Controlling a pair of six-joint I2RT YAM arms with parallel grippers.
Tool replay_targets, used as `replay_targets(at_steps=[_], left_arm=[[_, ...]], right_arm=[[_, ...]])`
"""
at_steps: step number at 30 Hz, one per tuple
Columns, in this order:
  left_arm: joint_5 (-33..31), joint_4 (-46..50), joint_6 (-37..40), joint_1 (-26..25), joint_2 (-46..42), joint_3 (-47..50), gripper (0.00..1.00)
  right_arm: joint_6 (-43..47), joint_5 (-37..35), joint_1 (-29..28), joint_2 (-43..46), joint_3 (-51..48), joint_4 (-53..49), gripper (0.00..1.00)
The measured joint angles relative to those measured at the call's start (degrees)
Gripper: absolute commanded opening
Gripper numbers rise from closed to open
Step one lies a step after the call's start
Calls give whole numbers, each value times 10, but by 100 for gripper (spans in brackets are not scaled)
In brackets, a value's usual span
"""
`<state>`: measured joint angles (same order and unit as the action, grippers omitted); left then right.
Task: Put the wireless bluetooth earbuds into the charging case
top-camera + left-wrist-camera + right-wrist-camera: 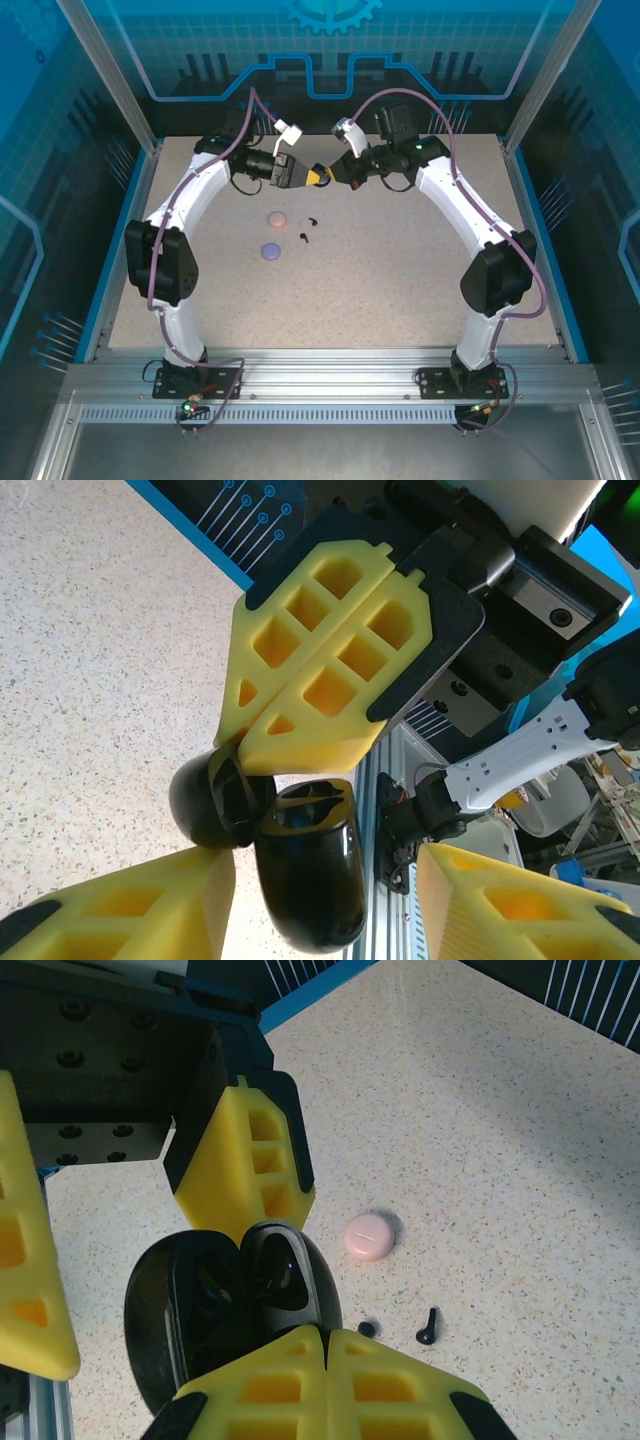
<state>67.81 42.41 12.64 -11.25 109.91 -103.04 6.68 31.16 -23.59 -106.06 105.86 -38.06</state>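
Note:
A black charging case (305, 880) hangs open above the table's back middle, its lid (205, 800) swung to one side. My right gripper (325, 1332) is shut, its tips pinching the case at the lid's edge. My left gripper (325, 860) is open and straddles the case (318, 176): one finger (130, 905) sits against the lid, while a gap remains at the other finger (520, 910). Two black earbuds (428, 1327) (367, 1329) lie loose on the table below, seen from above as earbuds (313, 222) (303, 237).
A pale pink round case (277, 218) and a lavender round case (270, 251) lie shut on the speckled table (400, 280), left of the earbuds. The blue back rail (190, 540) runs close behind both grippers.

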Motion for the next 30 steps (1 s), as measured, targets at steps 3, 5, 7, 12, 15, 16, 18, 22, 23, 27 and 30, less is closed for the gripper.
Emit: replay_targets(at_steps=[3,5,7,12,15,16,18,22,23,27,30], left_arm=[[0,4,0,-2,0,0,46],[0,4,0,-4,0,0,43],[0,5,0,-5,0,0,37],[0,6,0,-4,4,0,27],[0,7,2,-4,4,0,20],[0,8,2,-4,4,0,16],[0,8,5,-4,4,0,11],[0,6,6,-3,3,2,7],[0,-2,3,-3,1,8,6],[-12,-61,-24,-2,-20,60,4],[-28,-111,-54,0,-47,110,3]], right_arm=[[0,0,0,-2,0,0,0],[0,0,0,-3,0,0,0],[-1,0,0,-3,0,0,0],[-2,3,0,-3,4,0,0],[-2,2,0,-3,4,0,0],[-4,1,0,-3,4,0,6],[-11,-1,0,-3,5,1,20],[-29,-26,3,-2,5,8,46],[-34,-32,4,-2,4,10,48],[-63,-40,0,23,-26,36,56],[-90,-51,-4,74,-73,53,59]])
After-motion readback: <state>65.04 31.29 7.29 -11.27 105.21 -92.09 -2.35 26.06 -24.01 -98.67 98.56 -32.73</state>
